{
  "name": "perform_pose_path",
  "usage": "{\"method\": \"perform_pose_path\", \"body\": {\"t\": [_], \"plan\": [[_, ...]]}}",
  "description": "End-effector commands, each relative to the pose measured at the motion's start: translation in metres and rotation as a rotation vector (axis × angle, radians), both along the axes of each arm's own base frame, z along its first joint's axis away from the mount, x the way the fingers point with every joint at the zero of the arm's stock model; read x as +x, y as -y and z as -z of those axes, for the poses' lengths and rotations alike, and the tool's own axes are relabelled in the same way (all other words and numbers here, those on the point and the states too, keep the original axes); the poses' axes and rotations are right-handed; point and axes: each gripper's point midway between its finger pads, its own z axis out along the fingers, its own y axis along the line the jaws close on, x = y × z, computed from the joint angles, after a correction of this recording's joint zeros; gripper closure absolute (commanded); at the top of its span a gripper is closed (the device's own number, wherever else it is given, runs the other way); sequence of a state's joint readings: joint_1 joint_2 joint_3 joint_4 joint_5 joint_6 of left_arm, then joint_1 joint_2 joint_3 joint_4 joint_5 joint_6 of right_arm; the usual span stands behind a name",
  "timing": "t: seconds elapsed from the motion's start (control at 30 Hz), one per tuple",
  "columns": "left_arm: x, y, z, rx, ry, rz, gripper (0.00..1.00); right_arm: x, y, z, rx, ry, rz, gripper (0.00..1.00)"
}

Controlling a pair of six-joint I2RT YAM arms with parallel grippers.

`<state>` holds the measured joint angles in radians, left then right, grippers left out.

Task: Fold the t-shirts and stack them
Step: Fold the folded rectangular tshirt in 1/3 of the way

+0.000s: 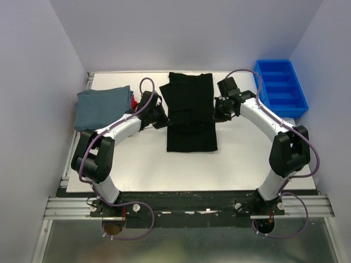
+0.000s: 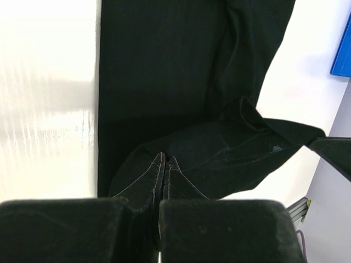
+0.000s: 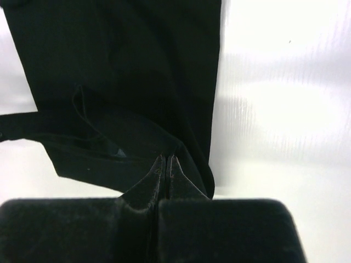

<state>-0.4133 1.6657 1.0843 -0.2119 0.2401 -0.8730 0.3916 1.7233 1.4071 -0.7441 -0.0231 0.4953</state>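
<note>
Left gripper pinched black tee at left edge, right gripper at right edge, mid-length. Tee's long axis ran near-to-far between them; neither nearer.

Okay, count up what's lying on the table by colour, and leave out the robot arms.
Black t-shirt: 1
Grey-blue t-shirt: 1
Red cloth, mostly hidden: 1
Blue bin: 1
Total: 4
</note>
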Motion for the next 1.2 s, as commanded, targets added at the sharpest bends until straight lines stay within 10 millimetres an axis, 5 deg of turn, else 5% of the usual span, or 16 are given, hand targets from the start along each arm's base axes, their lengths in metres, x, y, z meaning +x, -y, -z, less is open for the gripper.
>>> {"method": "perform_pose_path", "body": {"t": [0.0, 0.87, 0.9, 0.93, 0.97, 1.0, 1.03, 1.17], "plan": [[0.022, 0.000, -0.007, 0.006, 0.049, -0.018, 1.00, 0.020, 0.014, 0.000, -0.042, 0.014, 0.031, 0.99], [0.080, -0.020, 0.003, 0.118, 0.084, -0.122, 1.00, 0.076, 0.015, 0.025, -0.020, -0.036, 0.075, 0.99], [0.083, -0.020, 0.004, 0.119, 0.087, -0.124, 0.96, 0.079, 0.014, 0.026, -0.015, -0.035, 0.074, 0.97], [0.085, -0.019, 0.004, 0.117, 0.094, -0.121, 0.72, 0.084, 0.013, 0.030, -0.010, -0.033, 0.075, 0.85], [0.088, -0.018, 0.005, 0.117, 0.099, -0.121, 0.52, 0.089, 0.015, 0.031, -0.019, -0.028, 0.084, 0.53], [0.091, -0.017, 0.005, 0.119, 0.105, -0.115, 0.39, 0.093, 0.017, 0.032, -0.026, -0.021, 0.101, 0.32], [0.093, -0.016, 0.006, 0.122, 0.107, -0.108, 0.30, 0.095, 0.018, 0.030, -0.022, -0.015, 0.109, 0.22], [0.092, -0.019, -0.003, 0.151, 0.141, -0.078, 0.26, 0.085, 0.021, 0.018, -0.001, 0.033, 0.119, 0.18]]}}
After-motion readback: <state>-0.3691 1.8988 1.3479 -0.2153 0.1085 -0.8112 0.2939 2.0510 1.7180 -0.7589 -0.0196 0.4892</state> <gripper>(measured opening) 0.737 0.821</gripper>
